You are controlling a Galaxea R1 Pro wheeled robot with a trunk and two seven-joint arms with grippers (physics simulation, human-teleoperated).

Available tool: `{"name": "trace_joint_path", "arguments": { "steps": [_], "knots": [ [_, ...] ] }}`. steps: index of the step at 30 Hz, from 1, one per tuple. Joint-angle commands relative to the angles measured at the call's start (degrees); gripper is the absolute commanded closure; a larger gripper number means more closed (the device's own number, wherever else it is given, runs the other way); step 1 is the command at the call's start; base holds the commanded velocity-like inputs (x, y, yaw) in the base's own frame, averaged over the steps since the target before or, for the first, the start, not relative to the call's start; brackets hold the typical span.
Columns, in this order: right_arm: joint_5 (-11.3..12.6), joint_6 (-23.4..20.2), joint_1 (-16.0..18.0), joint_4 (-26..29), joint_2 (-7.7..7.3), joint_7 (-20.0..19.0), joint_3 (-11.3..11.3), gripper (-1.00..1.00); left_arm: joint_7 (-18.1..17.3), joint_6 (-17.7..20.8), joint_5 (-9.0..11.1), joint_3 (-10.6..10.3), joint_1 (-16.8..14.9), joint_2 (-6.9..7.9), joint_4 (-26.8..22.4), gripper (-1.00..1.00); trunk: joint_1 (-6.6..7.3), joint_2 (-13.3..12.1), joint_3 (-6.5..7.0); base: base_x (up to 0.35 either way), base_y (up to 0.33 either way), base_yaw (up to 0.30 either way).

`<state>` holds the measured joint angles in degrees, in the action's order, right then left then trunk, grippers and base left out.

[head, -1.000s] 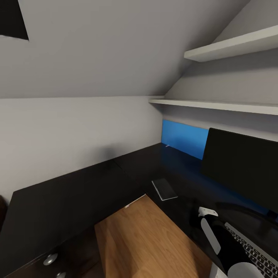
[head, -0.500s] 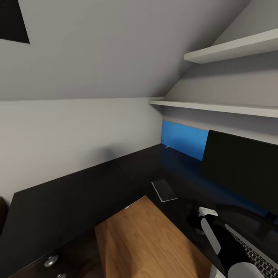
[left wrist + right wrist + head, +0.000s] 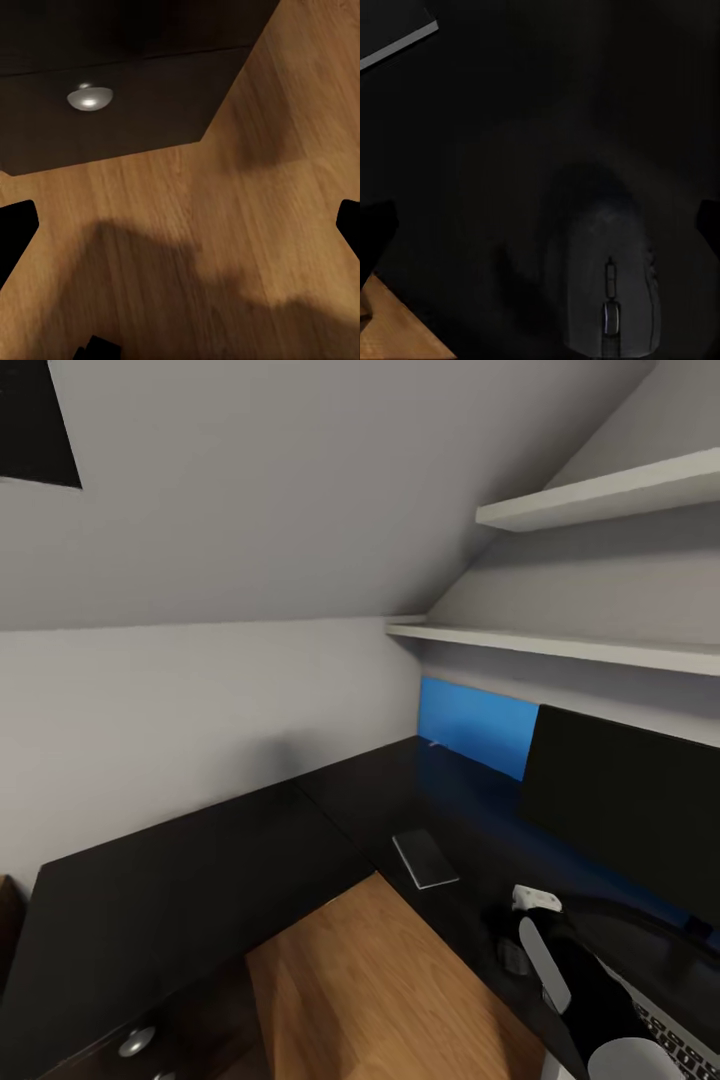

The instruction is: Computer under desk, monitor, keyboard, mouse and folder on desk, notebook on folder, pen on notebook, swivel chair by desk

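Our head camera looks forward and down from above the inner corner of the L-shaped tabletop [image 3: 200,880], taking in the sloped ceiling, the wall shelves [image 3: 600,495], the monitor [image 3: 620,800] and the notebook [image 3: 425,858].

Our left wrist camera faces down at the wooden floor [image 3: 225,247], fairly near, with a drawer knob [image 3: 90,97] in the upper left.

Our right wrist camera hangs close above the tabletop, looking straight down on the mouse [image 3: 611,281]; a corner of the notebook [image 3: 394,34] shows there too, shared with the head view, as is the floor.
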<state>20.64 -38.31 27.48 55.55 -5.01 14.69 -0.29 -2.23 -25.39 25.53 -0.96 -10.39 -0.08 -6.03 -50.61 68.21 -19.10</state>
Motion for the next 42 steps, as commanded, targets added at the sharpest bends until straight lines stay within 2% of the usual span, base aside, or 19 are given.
{"name": "trace_joint_path", "arguments": {
  "steps": [1, 14, 20, 25, 32, 38, 42],
  "knots": [
    [0.6, -0.1, 0.0, 0.4, 0.01, 0.5, 0.1, -1.0, -0.2, -0.2, 0.5, -0.1, 0.0, -0.01, 0.1, -1.0, 0.23, -0.4, 0.11, 0.0, 0.0, 0.08],
    [0.6, 1.6, 0.0, 1.3, 0.2, 0.6, 0.4, -1.0, -0.2, -0.2, 0.4, -0.2, -0.1, -0.01, 0.1, -1.0, 3.08, -5.6, 2.45, 0.0, 0.0, 0.209],
    [0.6, 2.5, 0.0, 1.3, 0.58, 0.3, 0.4, -1.0, -0.2, -0.2, 0.4, -0.2, -0.1, -0.01, 0.1, -1.0, 3.08, -5.6, 2.45, 0.0, 0.0, 0.243],
    [0.6, 5.5, 0.0, 1.3, 0.6, 0.1, 0.4, -1.0, -0.2, -0.2, 0.4, -0.2, -0.1, -0.01, 0.1, -1.0, 3.08, -5.6, 2.45, 0.0, 0.0, 0.227],
    [0.2, 10.3, 0.0, 0.8, 0.51, -1.0, 2.4, -1.0, -0.2, -0.2, 0.3, -0.2, -0.1, -0.01, 0.1, -1.0, 3.08, -5.6, 2.45, 0.0, 0.0, 0.182],
    [0.0, 12.5, 0.0, -1.5, 0.1, -1.2, 2.7, -1.0, -0.2, -0.2, 0.3, -0.2, -0.1, -0.01, 0.1, -1.0, 3.08, -5.6, 2.45, 0.116, 0.0, 0.036],
    [-0.4, 17.7, 0.0, -4.0, -0.05, -1.5, 2.8, -1.0, -0.2, -0.2, 0.3, -0.2, -0.1, -0.01, 0.1, -1.0, 3.08, -5.6, 2.45, 0.288, 0.0, 0.006]
  ]
}}
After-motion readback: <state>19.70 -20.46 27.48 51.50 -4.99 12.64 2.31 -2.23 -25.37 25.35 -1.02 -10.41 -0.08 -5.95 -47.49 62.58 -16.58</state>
